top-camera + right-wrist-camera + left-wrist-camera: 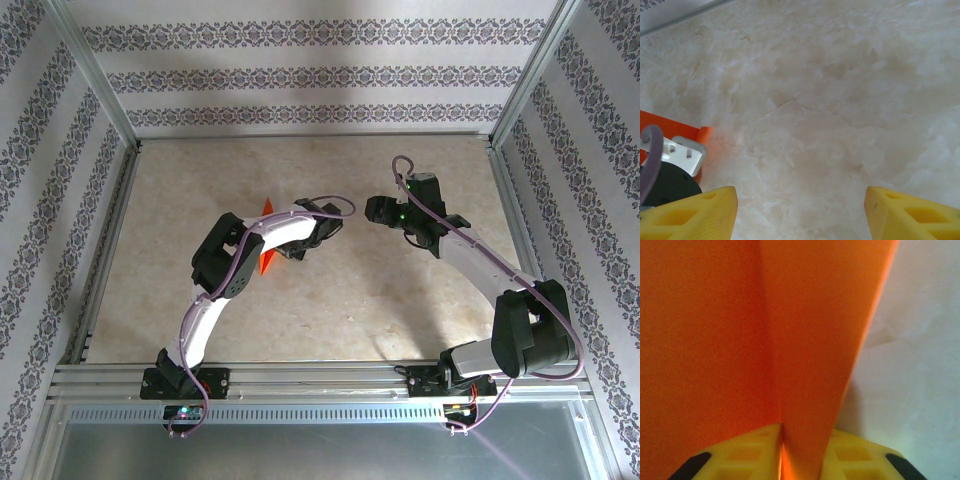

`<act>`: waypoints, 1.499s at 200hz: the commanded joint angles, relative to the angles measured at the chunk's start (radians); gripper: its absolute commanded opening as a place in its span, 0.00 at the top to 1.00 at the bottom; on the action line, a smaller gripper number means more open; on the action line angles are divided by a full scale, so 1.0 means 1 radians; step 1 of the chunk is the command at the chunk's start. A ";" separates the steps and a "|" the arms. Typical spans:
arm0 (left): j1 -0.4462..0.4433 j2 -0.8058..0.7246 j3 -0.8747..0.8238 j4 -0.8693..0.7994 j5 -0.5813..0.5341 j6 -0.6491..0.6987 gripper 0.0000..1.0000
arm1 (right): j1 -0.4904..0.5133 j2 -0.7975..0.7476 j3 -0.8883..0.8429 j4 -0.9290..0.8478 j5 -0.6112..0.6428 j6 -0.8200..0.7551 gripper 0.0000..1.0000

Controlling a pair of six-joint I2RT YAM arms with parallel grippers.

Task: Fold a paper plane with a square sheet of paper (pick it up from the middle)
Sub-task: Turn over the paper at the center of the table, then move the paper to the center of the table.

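Pinching the paper plane between the left fingers; holding the right fingers wide apart above the bench, plane peeking in left of them.

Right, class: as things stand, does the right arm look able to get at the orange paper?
Probably yes, with care. The right gripper hangs open over the table with the left gripper between it and the orange paper. And the left gripper has the paper between its fingers, crowding it.

No legible text, label, brand or number anywhere, wallpaper at twelve o'clock carrying only floral bands, right wrist view's pale strip at ten o'clock bearing blurred, unreadable marks
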 commanded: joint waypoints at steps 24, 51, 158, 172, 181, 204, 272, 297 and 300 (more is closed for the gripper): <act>-0.023 -0.036 0.036 -0.006 0.144 -0.015 0.68 | -0.019 0.011 -0.018 0.013 0.008 0.056 0.32; -0.045 -0.099 0.055 0.016 0.298 -0.035 0.61 | -0.030 0.014 -0.021 0.027 -0.010 0.084 0.32; 0.115 -0.552 -0.385 0.439 0.679 -0.091 0.62 | 0.001 0.093 0.005 0.062 -0.124 0.122 0.33; 0.159 -0.582 -0.471 0.508 0.732 -0.106 0.64 | 0.018 0.102 0.005 0.069 -0.125 0.127 0.33; 0.178 -0.595 -0.508 0.536 0.753 -0.112 0.66 | 0.028 0.109 0.006 0.072 -0.125 0.131 0.33; 0.200 -0.605 -0.568 0.602 0.808 -0.101 0.69 | 0.045 0.127 0.012 0.074 -0.130 0.143 0.33; 0.237 -0.549 -0.589 0.586 0.679 -0.124 0.81 | 0.076 0.155 0.034 0.074 -0.143 0.150 0.33; 0.250 -0.519 -0.589 0.596 0.669 -0.132 0.84 | 0.084 0.160 0.036 0.073 -0.140 0.153 0.33; 0.252 -0.516 -0.588 0.596 0.666 -0.134 0.84 | 0.085 0.160 0.036 0.073 -0.137 0.154 0.33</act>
